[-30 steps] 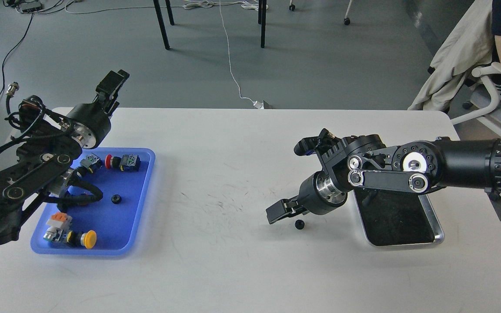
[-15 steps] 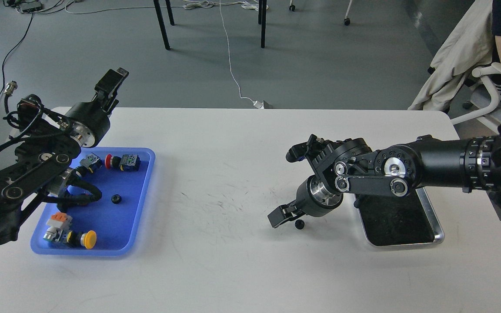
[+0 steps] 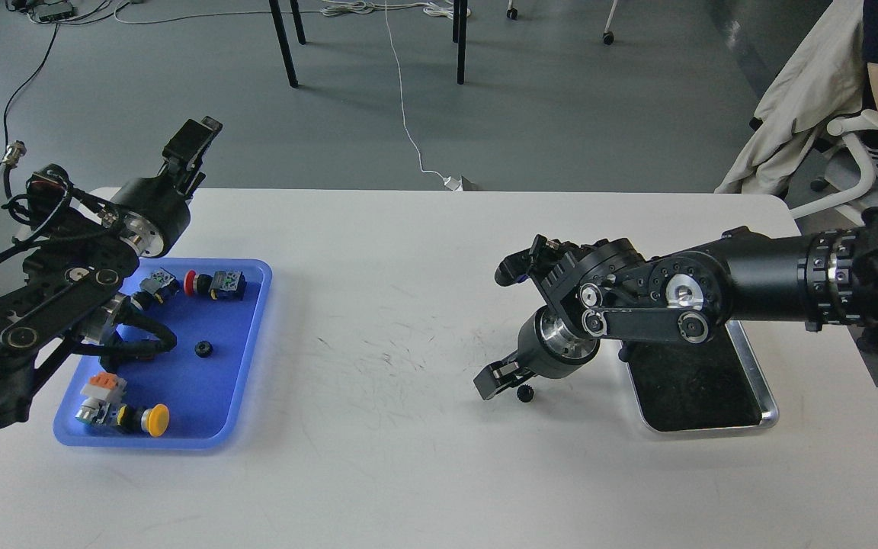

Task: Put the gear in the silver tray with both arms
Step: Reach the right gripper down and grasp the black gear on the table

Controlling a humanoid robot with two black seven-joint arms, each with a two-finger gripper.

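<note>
— Where is the gear (image 3: 525, 393)?

— On the white table (image 3: 408, 457), a small black toothed wheel lying right of centre. It is outside the silver tray (image 3: 767, 396), which sits to its right with a strip of bare table between them.

— And the right gripper (image 3: 494, 379)?

— Low over the table, just left of the gear, its tip so close that it seems to touch the gear's far-left edge. I cannot tell whether it really does. The fingers look dark and bunched from this angle, so I cannot tell if they are spread or pressed together, and nothing shows them pinching the gear.

— What of the tray itself?

— Its dark, mirror-like floor shows nothing lying in it. The right arm (image 3: 759, 278) comes in from the right and crosses over the tray's far end, hiding that part of the rim.

— The left side?

— The left gripper (image 3: 192, 145) is lifted past the table's far-left corner, pointing up and away, well apart from the gear. Its fingers look close together, but it is seen nearly edge-on, so I cannot tell for sure. It holds nothing that I can see.

— Anything else on the table?

— A blue tray (image 3: 252, 358) at the near left, partly under the left arm (image 3: 43, 305). In it lie a second small black gear (image 3: 203, 349), a red push button (image 3: 190, 283) at the far side and a yellow push button (image 3: 155, 418) at the near side.
</note>
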